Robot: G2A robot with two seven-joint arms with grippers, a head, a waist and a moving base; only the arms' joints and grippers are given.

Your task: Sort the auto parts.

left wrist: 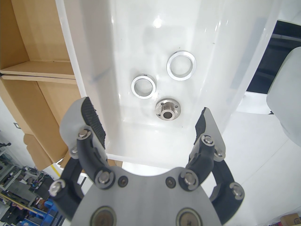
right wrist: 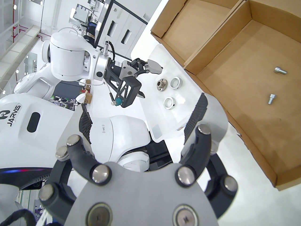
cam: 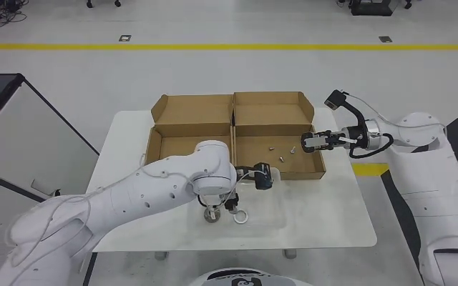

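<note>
Left pincer [left wrist: 147,110] wide, empty; flanged hub [left wrist: 167,109] just ahead, between its jaws. We judge it dense, rigid, slick: grip across the flange. Right pincer [right wrist: 143,110] wide too.

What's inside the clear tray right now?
Two rings and a flanged hub lie on the tray floor. From above, the left arm covers part of it.

The left end effector [left wrist: 145,109] is angled downward with its fingers spread wide and empty, while the right end effector [right wrist: 142,109], likewise open and empty, points toward the robot's left.
</note>
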